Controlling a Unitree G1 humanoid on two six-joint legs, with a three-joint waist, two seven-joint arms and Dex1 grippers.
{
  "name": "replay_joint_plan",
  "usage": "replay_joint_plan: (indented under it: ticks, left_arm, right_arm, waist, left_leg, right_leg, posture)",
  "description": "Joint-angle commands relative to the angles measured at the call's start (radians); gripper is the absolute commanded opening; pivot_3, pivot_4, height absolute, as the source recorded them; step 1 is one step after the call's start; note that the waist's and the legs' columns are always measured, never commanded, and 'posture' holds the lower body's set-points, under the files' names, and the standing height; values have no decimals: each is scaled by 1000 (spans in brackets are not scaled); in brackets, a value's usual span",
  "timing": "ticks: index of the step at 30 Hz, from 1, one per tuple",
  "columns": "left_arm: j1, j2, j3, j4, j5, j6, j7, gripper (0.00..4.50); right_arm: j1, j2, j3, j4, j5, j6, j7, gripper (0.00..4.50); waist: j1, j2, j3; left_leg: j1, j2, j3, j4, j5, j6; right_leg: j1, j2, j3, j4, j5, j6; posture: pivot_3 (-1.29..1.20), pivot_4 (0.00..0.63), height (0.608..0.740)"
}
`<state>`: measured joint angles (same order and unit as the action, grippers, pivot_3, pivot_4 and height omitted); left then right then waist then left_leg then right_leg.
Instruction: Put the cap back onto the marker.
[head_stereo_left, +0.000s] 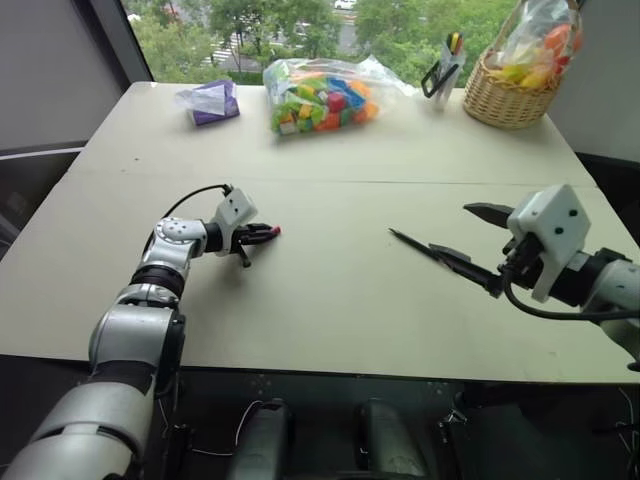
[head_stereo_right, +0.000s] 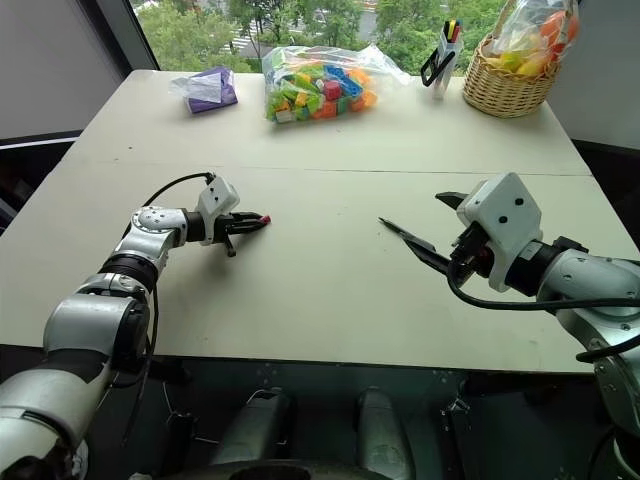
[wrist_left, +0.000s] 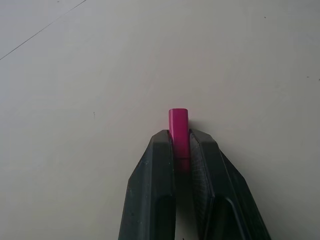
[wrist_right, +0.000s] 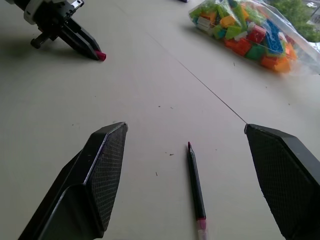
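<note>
Lower left of the head view, the left gripper (head_stereo_left: 262, 233) is clamped on the red cap (wrist_left: 179, 131), whose end pokes out past the fingertips just above the table (head_stereo_left: 330, 330). Right of centre, the marker (wrist_right: 196, 186) lies flat on the table, well apart from the cap, its pointed tip aimed up-left toward it. At the right edge, the right gripper (head_stereo_left: 480, 233) hangs with fingers spread wide, the marker between and below them, so this arm is nearer

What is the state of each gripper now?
Left gripper: closed on the tiny red plastic cap.
Right gripper: open, holding nothing.
</note>
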<state>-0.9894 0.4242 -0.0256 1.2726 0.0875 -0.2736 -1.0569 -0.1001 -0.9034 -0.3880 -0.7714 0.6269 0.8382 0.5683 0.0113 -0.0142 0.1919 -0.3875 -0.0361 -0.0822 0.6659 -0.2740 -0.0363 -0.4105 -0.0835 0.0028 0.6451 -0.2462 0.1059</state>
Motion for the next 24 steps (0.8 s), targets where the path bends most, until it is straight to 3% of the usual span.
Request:
replay_joint_plan:
  ticks: [1,7,12,18,24]
  left_arm:
    - [7,20,1,-21,-7,-8,-48,62]
    - [11,56,34,-177,-95,40,-211,62]
    - [140,116,27,-493,-171,180,-300,62]
    - [346,197,41,-950,-273,426,-289,62]
    - [444,244,61,-1187,-351,588,-221,62]
  right_arm:
    - [23,19,-5,2,-5,-23,0,3888]
    - [66,63,84,160,-102,-156,44,3888]
    - [1,105,173,363,-189,-299,88,3888]
    - [-155,151,269,642,-254,-442,188,3888]
    - [-292,196,336,874,-313,-556,271,3888]
  waist:
    - [0,0,0]
    - [-5,-1,1]
    - [-26,-1,1]
    - [-31,0,2]
    - [-25,0,2]
  left_leg:
    - [0,0,0,0,0,0]
    - [-2,0,0,0,0,0]
    - [-2,0,0,-1,0,0]
    - [-1,1,-1,-2,0,0]
    - [-1,1,-1,-2,0,0]
  right_leg:
    - [0,0,0,0,0,0]
    - [-2,0,0,-1,0,0]
    - [-2,0,0,-1,0,0]
    - [-4,1,3,1,0,0]
    - [-4,0,4,0,0,0]
  posture:
    - [0,150,740]
    - [0,150,740]
    - [0,150,740]
    - [0,150,740]
    - [0,150,740]
